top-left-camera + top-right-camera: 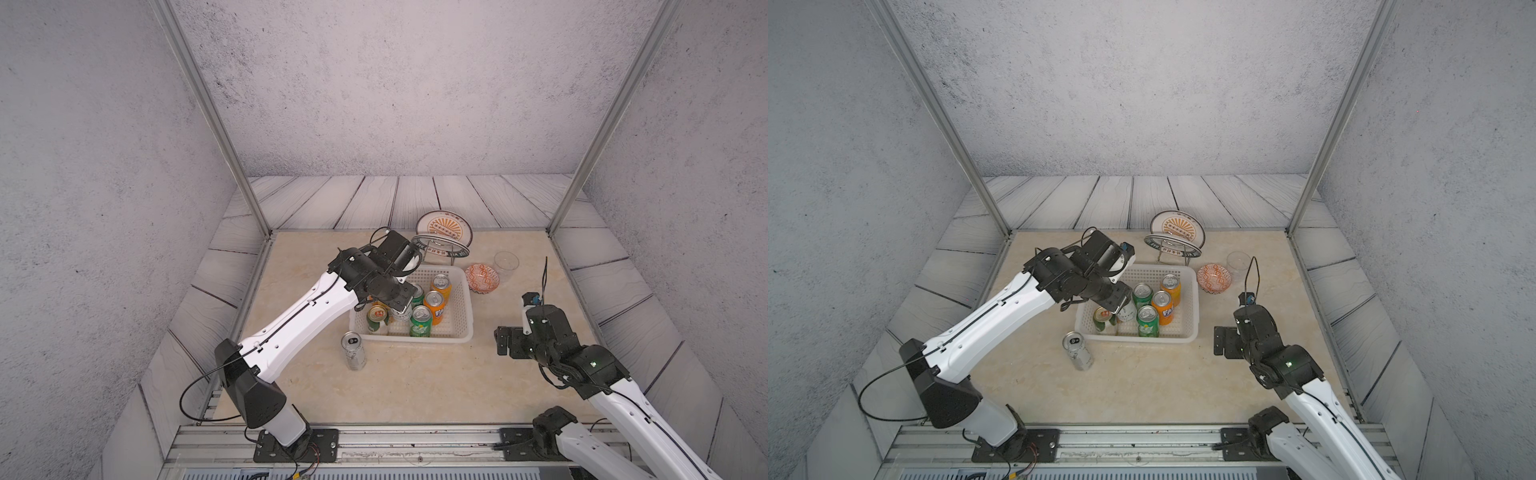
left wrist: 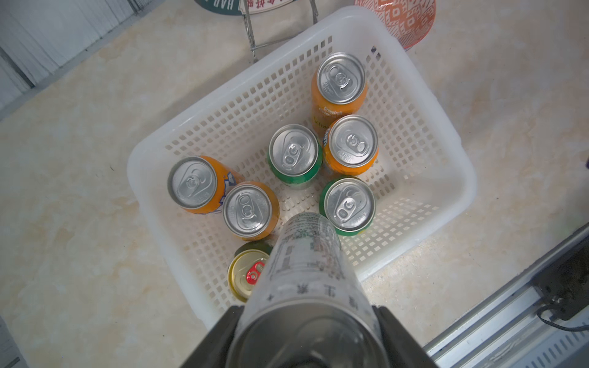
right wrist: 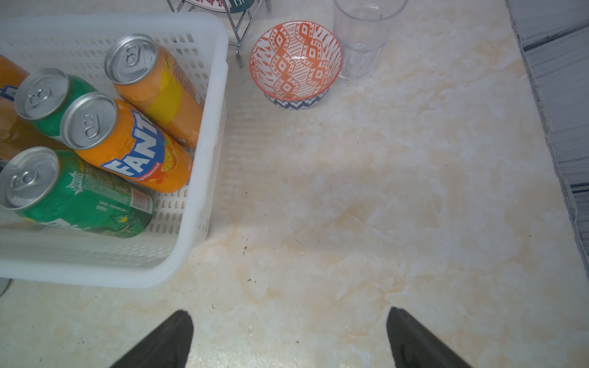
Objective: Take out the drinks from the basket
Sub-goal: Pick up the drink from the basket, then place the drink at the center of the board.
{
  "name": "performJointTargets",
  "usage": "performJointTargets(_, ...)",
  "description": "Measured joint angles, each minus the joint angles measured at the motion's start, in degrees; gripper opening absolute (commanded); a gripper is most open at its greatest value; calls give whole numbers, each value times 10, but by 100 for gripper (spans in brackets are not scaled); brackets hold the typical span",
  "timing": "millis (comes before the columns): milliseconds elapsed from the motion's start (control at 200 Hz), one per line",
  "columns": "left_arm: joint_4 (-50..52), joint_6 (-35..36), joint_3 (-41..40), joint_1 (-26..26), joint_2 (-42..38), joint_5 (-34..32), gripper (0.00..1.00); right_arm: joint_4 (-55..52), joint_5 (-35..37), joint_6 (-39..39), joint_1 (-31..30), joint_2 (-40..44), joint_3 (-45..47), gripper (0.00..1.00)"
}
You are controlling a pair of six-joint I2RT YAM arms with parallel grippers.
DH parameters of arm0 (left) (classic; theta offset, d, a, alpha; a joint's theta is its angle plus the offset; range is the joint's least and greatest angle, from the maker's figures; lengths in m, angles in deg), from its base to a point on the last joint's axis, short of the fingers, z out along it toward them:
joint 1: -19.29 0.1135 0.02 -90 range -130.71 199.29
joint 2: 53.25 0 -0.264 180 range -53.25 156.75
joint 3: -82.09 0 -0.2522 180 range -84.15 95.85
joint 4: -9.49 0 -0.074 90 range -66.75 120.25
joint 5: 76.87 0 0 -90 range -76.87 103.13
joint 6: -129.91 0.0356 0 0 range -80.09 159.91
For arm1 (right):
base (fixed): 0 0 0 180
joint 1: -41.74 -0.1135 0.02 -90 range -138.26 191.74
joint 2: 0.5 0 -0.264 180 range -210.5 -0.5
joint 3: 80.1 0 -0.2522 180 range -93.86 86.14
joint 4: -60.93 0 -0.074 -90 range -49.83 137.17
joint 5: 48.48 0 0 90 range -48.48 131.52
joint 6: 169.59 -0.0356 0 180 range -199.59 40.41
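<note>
The white basket [image 1: 464, 309] [image 2: 446, 133] stands mid-table with several upright drinks in it: orange cans [image 2: 341, 79] [image 2: 192, 183], two green cans [image 2: 293, 153] [image 2: 347, 204] and a gold-topped green can [image 2: 245, 274]. My left gripper [image 2: 307, 318] [image 1: 399, 305] is shut on the top of a slim silver-white can [image 2: 306, 270] [image 1: 1126, 311], held upright over the basket's near left part. Another slim silver can [image 1: 353, 351] stands on the table in front of the basket's left corner. My right gripper [image 3: 290, 334] [image 1: 503, 340] is open and empty, over bare table right of the basket.
Plates on a wire rack [image 1: 442, 232] stand just behind the basket. A red-patterned bowl [image 3: 296, 60] and a clear glass cup [image 3: 363, 32] sit to its far right. A metal rail [image 1: 374, 440] runs along the front edge, and frame posts stand at the back corners.
</note>
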Motion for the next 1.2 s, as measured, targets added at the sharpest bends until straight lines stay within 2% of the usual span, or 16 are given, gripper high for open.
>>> performJointTargets(195, 31, -2, 35, -37, -24, -21, 58, 0, 0, 0, 0, 0, 0, 100)
performJointTargets(550, 69, -26, 33, -97, -68, -43, 57, 0, 0, 1, 0, -1, 0, 99)
performJointTargets(881, 73, -53, -34, -105, -98, -65, 57, 0, 0, 0, 0, -1, 0, 99)
performJointTargets(1201, 57, -79, -131, -107, -132, -65, 56, 0, 0, 0, 0, 0, 0, 99)
